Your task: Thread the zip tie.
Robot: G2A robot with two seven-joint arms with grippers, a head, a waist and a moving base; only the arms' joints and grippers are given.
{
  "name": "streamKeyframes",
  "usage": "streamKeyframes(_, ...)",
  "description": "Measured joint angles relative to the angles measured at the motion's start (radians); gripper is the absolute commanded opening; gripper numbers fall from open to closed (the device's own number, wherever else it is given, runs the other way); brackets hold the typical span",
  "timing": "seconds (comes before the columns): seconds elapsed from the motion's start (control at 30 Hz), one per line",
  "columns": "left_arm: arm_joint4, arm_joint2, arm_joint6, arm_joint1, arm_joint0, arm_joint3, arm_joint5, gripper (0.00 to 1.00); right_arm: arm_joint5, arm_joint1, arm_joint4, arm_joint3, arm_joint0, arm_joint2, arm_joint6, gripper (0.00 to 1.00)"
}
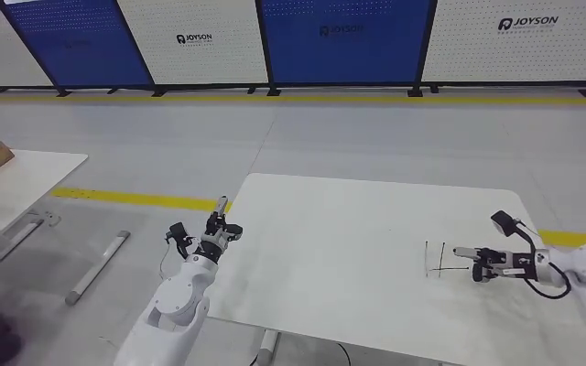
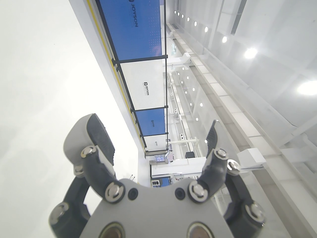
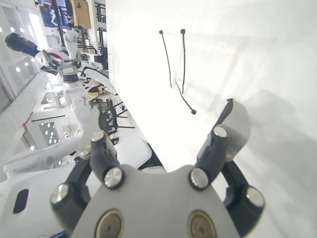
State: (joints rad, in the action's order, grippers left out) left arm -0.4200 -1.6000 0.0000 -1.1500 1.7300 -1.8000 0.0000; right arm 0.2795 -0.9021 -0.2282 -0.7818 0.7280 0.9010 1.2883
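Near the right edge of the white rectangular tabletop (image 1: 348, 265): three thin black plastic zip ties (image 3: 184, 60), flat on the surface, none threaded yet. Two side by side, roughly parallel, apart. Third zip tie (image 3: 184, 101) slanted, square head toward the right gripper (image 3: 164, 119), tail pointing in between the tails of the other two; touching them or not, cannot tell. Right gripper spread wide, empty, just beside the ties, well above the tabletop. At the left edge of the tabletop, left gripper (image 2: 153, 121) also spread wide, holding nothing, well apart from the ties.

Step in hand, as judged: picking up one tie. Take the slanted one, nearest. Pinch close behind the head, low and flat, without dragging the neighbours. Leave the tail free for the left gripper. Thin strap on a smooth top, so likely to slip; close slowly, squarely across the strap.
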Motion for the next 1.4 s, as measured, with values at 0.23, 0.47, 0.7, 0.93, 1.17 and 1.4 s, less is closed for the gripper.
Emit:
streamKeyframes(0.23,0.0,0.0,0.0,0.0,0.0,0.0,0.0,1.0,-0.017,-0.006,0.009,0.016,-0.008,-0.001,0.002,0.65)
streamKeyframes(0.47,0.0,0.0,0.0,0.0,0.0,0.0,0.0,1.0,-0.007,-0.012,-0.003,0.046,-0.013,0.003,0.031,0.47)
streamKeyframes(0.7,0.0,0.0,0.0,0.0,0.0,0.0,0.0,1.0,0.006,-0.016,-0.014,0.094,-0.021,0.01,0.048,0.47)
streamKeyframes(0.93,0.0,0.0,0.0,0.0,0.0,0.0,0.0,1.0,0.015,-0.021,-0.018,0.13,-0.028,0.014,0.055,0.4)
streamKeyframes(1.17,0.0,0.0,0.0,0.0,0.0,0.0,0.0,1.0,0.005,-0.032,-0.022,0.157,-0.04,0.009,0.068,0.34)
streamKeyframes(1.4,0.0,0.0,0.0,0.0,0.0,0.0,0.0,1.0,-0.014,-0.045,-0.023,0.202,-0.059,0.001,0.072,0.31)
